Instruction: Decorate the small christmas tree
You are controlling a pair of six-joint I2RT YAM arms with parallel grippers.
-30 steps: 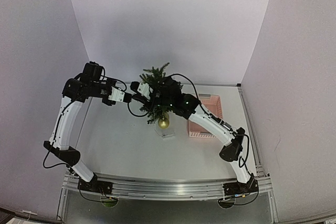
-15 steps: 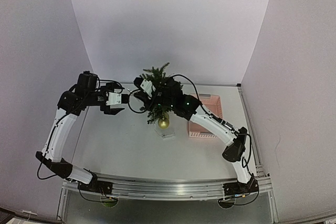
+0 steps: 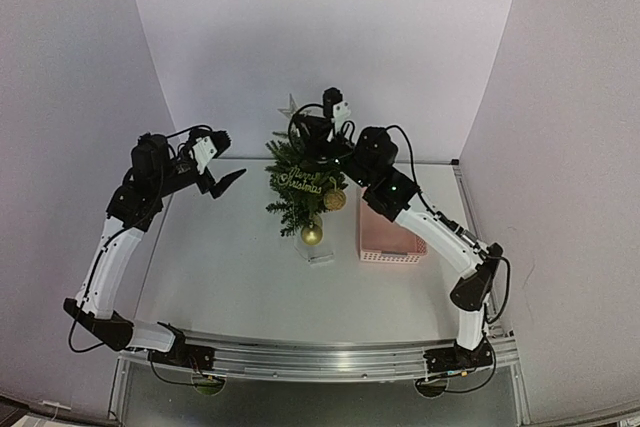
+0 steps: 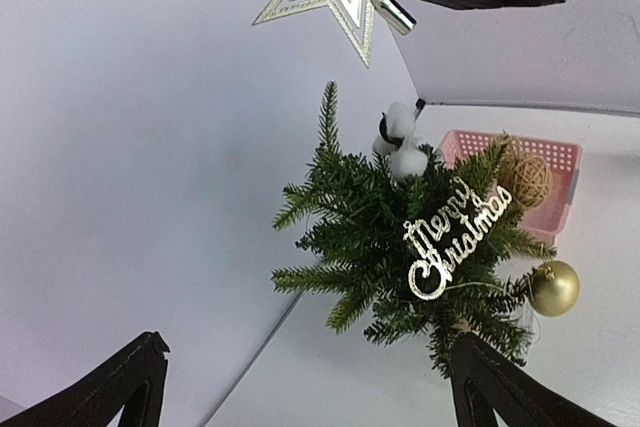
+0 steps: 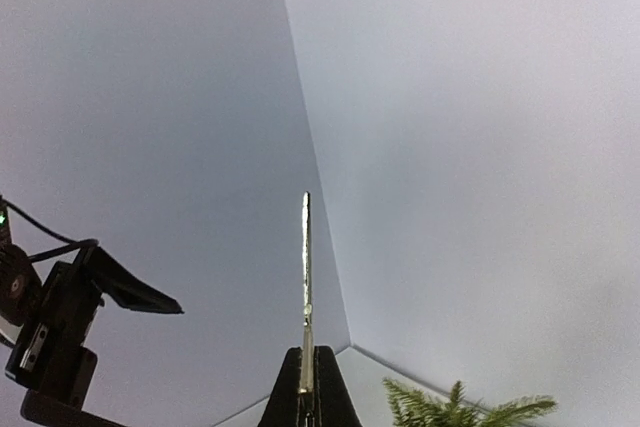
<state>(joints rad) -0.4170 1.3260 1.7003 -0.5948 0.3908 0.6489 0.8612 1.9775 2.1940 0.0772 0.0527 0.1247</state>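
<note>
The small christmas tree stands mid-table, also seen in the left wrist view. On it hang a glittery "Merry Christmas" sign, a gold ball, a wicker ball and a white cotton tuft. My right gripper is above the treetop, shut on a pale gold star. The star shows edge-on between the right gripper's closed fingers. My left gripper hovers left of the tree, open and empty.
A pink basket sits right of the tree, only its upper part hidden by the right arm. White walls enclose the table on the left, back and right. The tree stands on a small clear base.
My left gripper opened, drew back left and rose away from the tree. The sign now hangs on the branches. My right arm lifted the star from the tree's side to above the top.
</note>
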